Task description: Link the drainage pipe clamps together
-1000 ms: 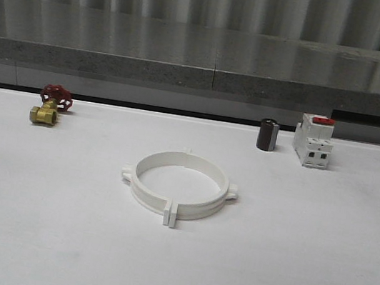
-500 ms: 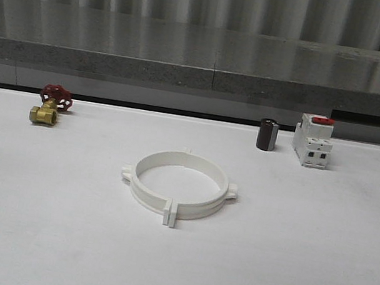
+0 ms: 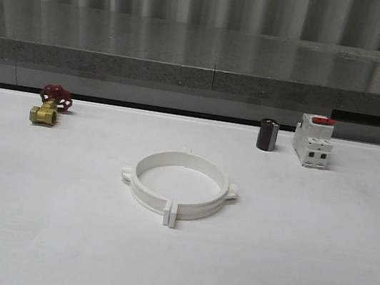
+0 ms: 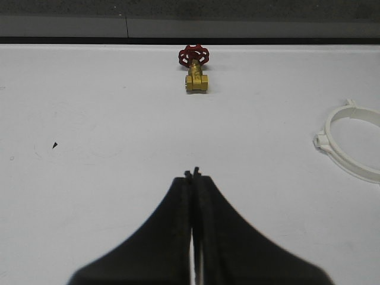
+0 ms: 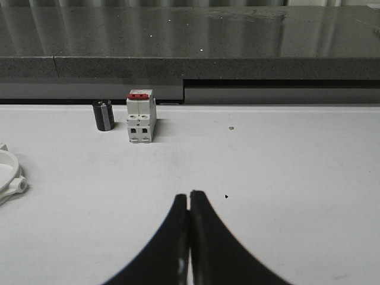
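Left gripper (image 4: 192,173) closed, empty, above bare table (image 4: 89,148); right gripper (image 5: 189,194) closed, empty too. White plastic half-ring clamps (image 3: 179,186) lie mid-table as one full ring, tabs meeting near and far. Joining looks finished; next likely only check seam, keep arms clear.

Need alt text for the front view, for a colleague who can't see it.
White clamps lie joined as one ring mid-table. At the far edge: a brass valve left, a dark cylinder and a red-topped switch right.
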